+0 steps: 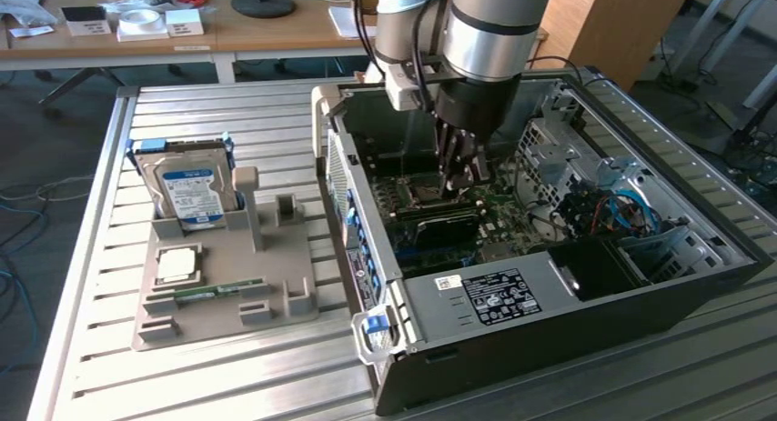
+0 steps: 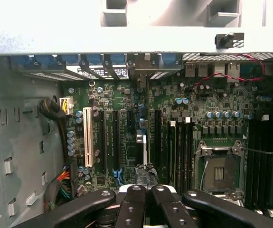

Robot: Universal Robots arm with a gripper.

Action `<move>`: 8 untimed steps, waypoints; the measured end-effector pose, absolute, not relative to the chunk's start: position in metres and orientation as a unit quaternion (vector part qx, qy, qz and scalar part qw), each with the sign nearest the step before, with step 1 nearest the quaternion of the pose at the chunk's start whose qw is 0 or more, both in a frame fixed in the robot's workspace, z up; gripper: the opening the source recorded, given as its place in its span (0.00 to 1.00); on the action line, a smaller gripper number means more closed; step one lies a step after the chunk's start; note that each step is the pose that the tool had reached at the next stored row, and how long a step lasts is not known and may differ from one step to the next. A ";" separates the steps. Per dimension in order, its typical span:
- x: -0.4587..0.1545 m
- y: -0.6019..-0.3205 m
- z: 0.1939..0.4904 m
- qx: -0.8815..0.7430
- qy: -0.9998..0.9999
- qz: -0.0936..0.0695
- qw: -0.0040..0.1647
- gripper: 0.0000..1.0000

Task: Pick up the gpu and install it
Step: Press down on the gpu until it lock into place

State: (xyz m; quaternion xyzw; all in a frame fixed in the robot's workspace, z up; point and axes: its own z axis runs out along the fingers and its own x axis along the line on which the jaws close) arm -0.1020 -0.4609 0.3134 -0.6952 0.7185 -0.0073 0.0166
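One open computer case (image 1: 534, 285), one motherboard (image 2: 141, 118), one hard drive (image 1: 188, 186), one grey holder tray (image 1: 231, 294), one memory stick (image 1: 218, 292), one end effector (image 1: 461, 171)

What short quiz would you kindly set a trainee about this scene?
1. True or false: the hard drive stands upright in the grey holder, outside the computer case.
2. Where is the claw? A) down inside the open computer case; B) over the grey holder; C) above the wooden desk.
3. Fill in: among the dark ones on the motherboard, one long slot is ____.

Key: 1 true; 2 A; 3 white.
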 end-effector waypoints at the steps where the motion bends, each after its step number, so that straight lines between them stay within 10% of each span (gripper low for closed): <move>1: -0.102 -0.461 0.313 -0.695 0.719 -0.007 0.017 0.11; 8: -0.102 -0.455 0.309 -0.695 0.719 -0.007 0.017 0.11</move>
